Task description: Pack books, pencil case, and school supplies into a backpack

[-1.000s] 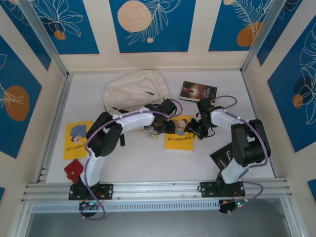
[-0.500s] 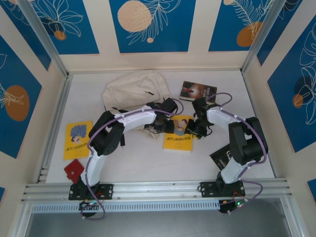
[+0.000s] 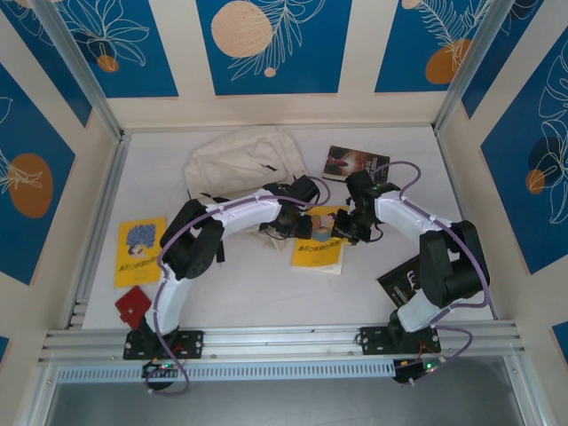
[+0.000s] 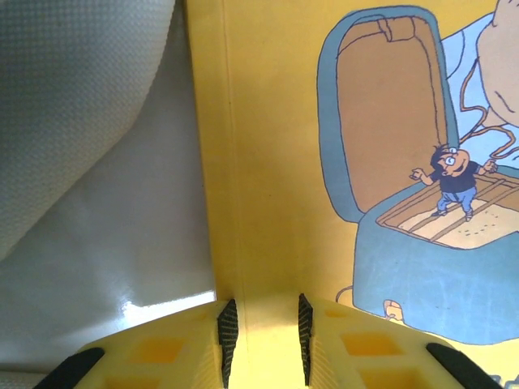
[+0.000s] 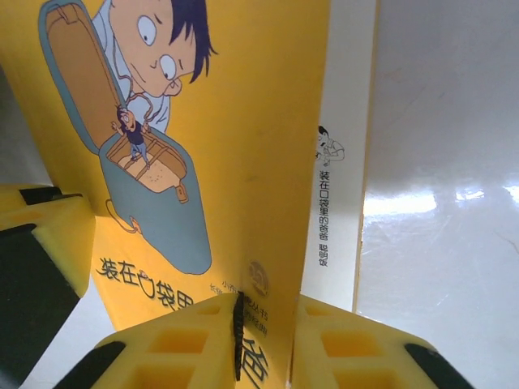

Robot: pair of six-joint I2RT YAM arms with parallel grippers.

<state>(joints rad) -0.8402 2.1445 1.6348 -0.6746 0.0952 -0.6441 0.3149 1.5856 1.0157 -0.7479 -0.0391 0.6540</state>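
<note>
Cartoon-cover yellow book [image 3: 319, 241]: just in front of the backpack [image 3: 240, 162], off its right corner; flat or raised off the worktop [image 3: 266, 293] cannot be told. Left tool [image 4: 261, 332]: narrow, parted over the book's spine edge, backpack side. Right tool [image 5: 263, 340]: narrow, pinching the book's opposite edge. Dark brown book [image 3: 355, 163]: just right of the backpack. Second yellow book [image 3: 140, 251]: front-left of the backpack, well apart.

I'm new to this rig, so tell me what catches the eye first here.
The yellow cartoon book at mid-table draws the eye: the right pincer clamps its edge, and the left pincer has its pads at the spine side. Behind them, the cream backpack lies slumped at the far side of the table.
</note>
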